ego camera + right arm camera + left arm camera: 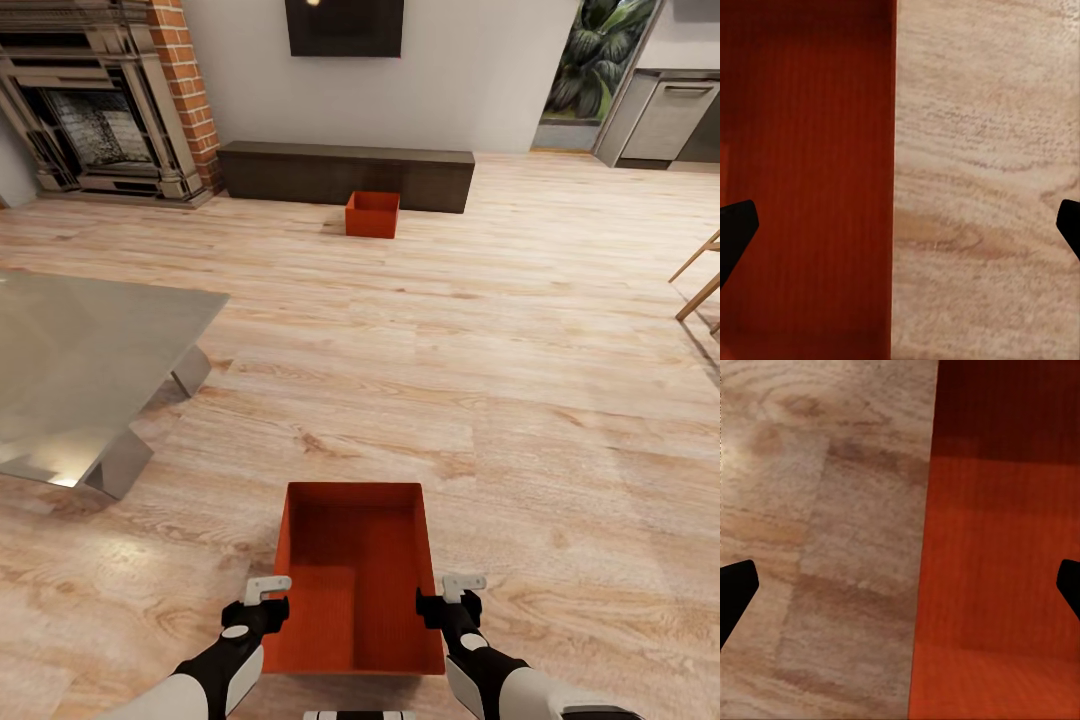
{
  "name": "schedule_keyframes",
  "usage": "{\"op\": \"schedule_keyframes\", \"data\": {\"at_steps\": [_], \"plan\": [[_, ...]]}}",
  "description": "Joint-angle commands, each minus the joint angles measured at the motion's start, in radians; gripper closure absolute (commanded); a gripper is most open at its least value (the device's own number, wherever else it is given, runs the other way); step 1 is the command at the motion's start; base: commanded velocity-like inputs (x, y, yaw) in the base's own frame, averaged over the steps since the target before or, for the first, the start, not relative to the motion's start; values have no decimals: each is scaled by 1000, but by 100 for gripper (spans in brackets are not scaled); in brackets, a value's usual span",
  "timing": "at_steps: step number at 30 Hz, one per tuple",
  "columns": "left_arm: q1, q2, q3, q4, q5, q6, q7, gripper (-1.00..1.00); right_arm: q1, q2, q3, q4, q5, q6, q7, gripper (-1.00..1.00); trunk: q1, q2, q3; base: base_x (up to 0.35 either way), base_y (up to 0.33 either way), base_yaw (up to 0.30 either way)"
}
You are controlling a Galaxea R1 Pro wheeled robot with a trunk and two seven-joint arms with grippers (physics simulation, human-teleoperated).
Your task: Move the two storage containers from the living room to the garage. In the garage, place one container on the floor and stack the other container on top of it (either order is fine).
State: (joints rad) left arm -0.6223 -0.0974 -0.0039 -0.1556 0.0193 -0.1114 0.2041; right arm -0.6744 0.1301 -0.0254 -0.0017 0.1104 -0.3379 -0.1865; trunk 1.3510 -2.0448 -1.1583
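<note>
I am in the living room, on light wood planks. One orange-red storage container [355, 575] lies open-topped just in front of me. My left gripper [270, 602] hangs over its left long wall and my right gripper [447, 600] over its right long wall. In the left wrist view the left gripper [900, 589] is open, with the container's wall [982, 547] between the wide-apart fingers. The right gripper [900, 229] is likewise open astride the container's other wall [810, 180]. The other storage container [372, 213] stands far ahead, against the bench.
A long low dark bench [345, 175] runs along the back wall under a black TV [345, 25]. The brick fireplace [100, 120] is at the back left. A grey low table [90, 360] stands to my left. Wooden chair legs [698, 280] show at the right edge.
</note>
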Motion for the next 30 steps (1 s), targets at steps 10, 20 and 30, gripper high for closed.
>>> {"op": "schedule_keyframes", "data": {"at_steps": [10, 20, 30], "plan": [[-1, 0, 0, -10, 1, -4, 4, -100, -1, 0, -3, 1, 11, -3, -7, -100, 0, 0, -1, 0, 0, 0], [-1, 1, -1, -11, 1, -4, 4, -100, -1, 0, -4, 1, 11, -4, -6, -100, 23, -42, -19, 0, 0, 0], [-1, 2, -1, -12, 2, -5, 5, -100, -1, 0, -3, 1, 11, -4, -5, -100, 38, -70, -32, 0, 0, 0]]}}
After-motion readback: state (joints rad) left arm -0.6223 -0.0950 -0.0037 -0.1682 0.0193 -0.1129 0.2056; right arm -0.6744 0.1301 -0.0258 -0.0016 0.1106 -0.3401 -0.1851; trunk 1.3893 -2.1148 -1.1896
